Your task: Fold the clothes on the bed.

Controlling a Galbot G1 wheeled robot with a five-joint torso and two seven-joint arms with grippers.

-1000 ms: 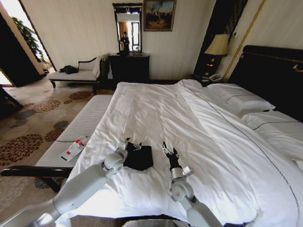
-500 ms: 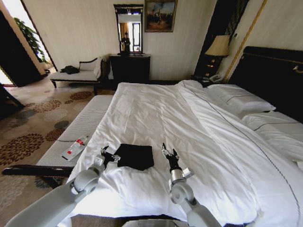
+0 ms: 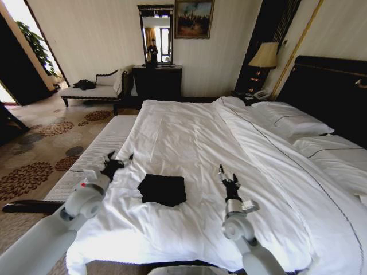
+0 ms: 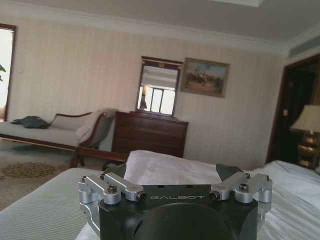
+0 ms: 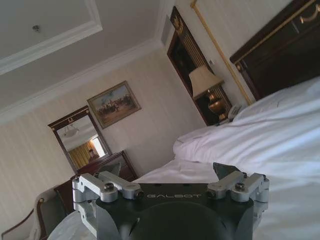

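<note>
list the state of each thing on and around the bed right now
black T-shirt: folded into a compact square, flat on the duvet
bed: made, white duvet lightly wrinkled
left end effector: open, empty, left of the shirt
right end effector: empty, right of the shirt
table lamp: upright

Clothes on bed, between end effectors.
</note>
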